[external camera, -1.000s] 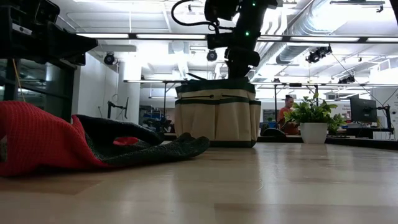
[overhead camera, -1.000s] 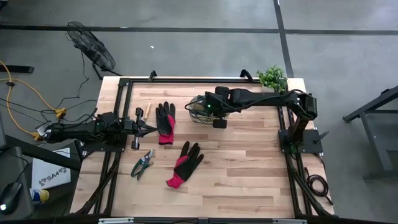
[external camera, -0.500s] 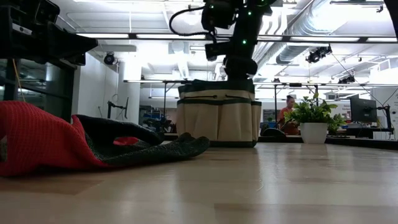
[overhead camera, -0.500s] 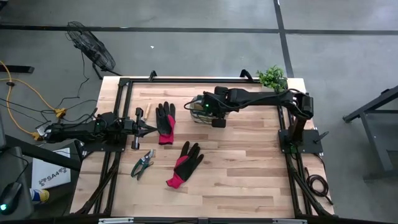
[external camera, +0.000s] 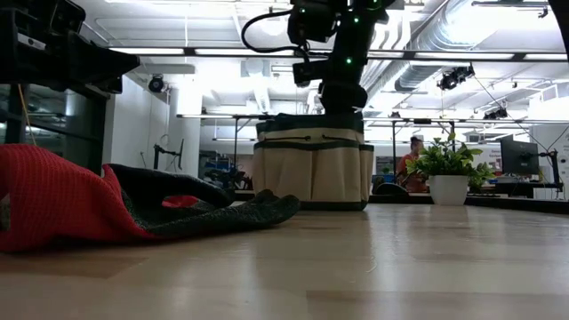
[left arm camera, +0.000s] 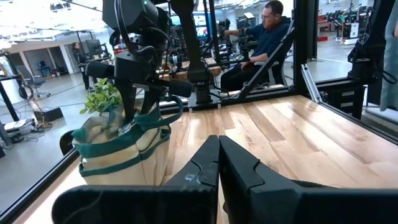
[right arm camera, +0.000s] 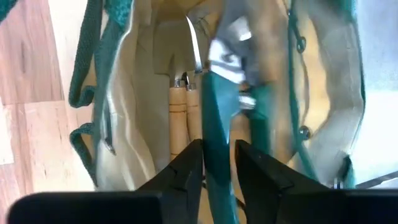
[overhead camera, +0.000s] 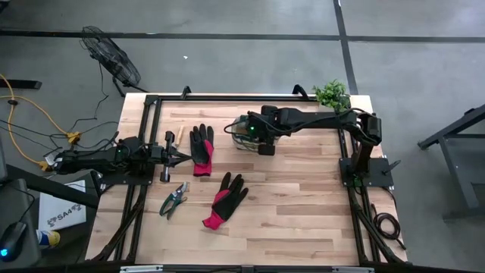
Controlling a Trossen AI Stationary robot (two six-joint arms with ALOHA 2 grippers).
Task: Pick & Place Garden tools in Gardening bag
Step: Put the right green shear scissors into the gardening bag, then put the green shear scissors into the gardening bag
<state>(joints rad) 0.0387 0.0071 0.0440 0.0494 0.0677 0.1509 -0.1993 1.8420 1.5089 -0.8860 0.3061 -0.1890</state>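
Note:
The olive-tan gardening bag (overhead camera: 244,133) with dark green trim stands at the table's far middle; it also shows in the low view (external camera: 311,164) and the left wrist view (left arm camera: 121,149). My right gripper (right arm camera: 217,163) reaches down into its mouth, shut on a dark green-handled pruner (right arm camera: 217,118). Two wooden-handled trowels (right arm camera: 179,112) lie inside the bag. Two black-and-red gloves (overhead camera: 201,147) (overhead camera: 225,199) and a second pruner (overhead camera: 173,199) lie flat on the table. My left gripper (overhead camera: 176,157) is shut and empty at the left, beside the far glove. My right gripper pinches the pruner's dark green handle (right arm camera: 214,140) between its two fingers. The fingers come from above, pointing down into the bag, and lie along the handle. The pruner's metal end (right arm camera: 229,48) points deeper into the bag; whether it rests on the bottom, I cannot tell.
A green potted plant (overhead camera: 331,95) stands at the far right corner. A black frame (overhead camera: 151,102) runs round the table's edges. Bare wood lies at the near right. A person (left arm camera: 261,37) sits beyond the table's right side.
My right gripper has gone down into the bag's mouth and a little toward the table's left edge. The dark tool end that stuck up above the bag's rim a second ago has sunk out of sight in the low view.

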